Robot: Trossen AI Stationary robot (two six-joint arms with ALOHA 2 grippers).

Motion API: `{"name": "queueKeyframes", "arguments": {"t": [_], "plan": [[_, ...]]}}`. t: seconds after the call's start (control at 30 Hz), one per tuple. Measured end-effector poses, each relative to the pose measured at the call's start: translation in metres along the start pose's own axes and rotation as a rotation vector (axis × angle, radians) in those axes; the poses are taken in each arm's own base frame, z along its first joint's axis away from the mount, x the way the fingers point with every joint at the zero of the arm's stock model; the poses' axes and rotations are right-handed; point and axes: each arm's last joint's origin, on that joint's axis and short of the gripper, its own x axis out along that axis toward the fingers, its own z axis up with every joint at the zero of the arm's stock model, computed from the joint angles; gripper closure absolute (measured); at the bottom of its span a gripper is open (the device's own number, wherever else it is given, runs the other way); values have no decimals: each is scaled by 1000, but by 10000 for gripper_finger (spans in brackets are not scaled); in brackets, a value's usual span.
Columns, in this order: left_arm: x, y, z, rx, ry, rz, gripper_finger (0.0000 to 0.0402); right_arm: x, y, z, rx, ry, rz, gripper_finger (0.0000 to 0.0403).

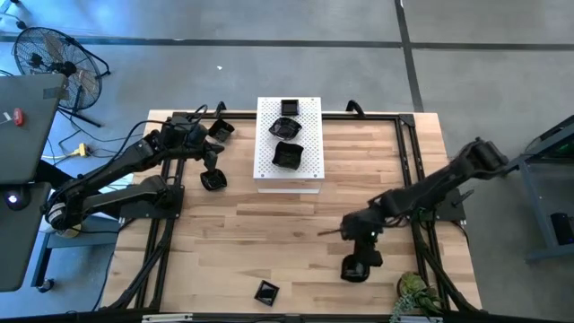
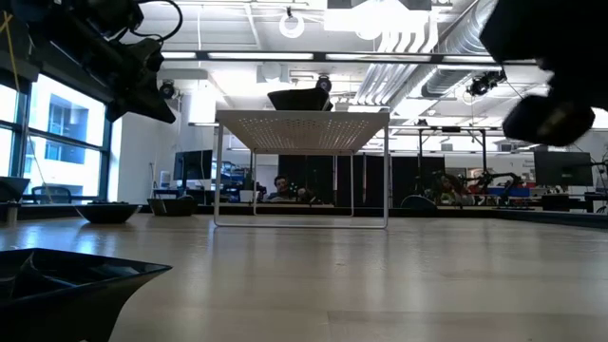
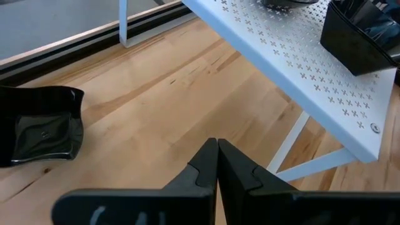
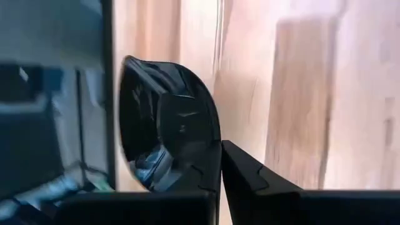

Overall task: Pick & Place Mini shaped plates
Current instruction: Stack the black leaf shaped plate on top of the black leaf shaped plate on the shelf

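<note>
Between the right gripper's (image 4: 219,165) closed fingers sits the rim of a square black dish (image 4: 165,134). Left gripper (image 3: 217,164) closed, empty, beside the white board (image 3: 300,56).

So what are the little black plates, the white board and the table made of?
The black plate looks like glossy plastic or glazed ceramic, since it shows bright reflections. The white board looks like painted metal, thin and punched with small holes. The table is pale wood, with visible grain and plank lines.
</note>
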Motion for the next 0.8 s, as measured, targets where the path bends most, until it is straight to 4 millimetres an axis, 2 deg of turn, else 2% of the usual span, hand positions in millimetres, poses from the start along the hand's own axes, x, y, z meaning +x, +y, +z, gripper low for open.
{"name": "queueKeyframes", "arguments": {"t": [0.2,0.37,0.47,0.63,0.8], "plan": [[0,0,0,-2,0,0,401,-48,-3,8,135,-178,63,401],[0,0,0,-2,0,1,401,-107,-4,25,249,-414,117,397],[0,0,0,-2,-3,1,401,-148,-9,43,281,-579,81,398],[0,-1,3,3,-29,-4,401,-217,-30,80,308,-748,-31,397],[0,-1,4,4,-39,-3,401,-269,-69,118,294,-742,-139,396]]}}
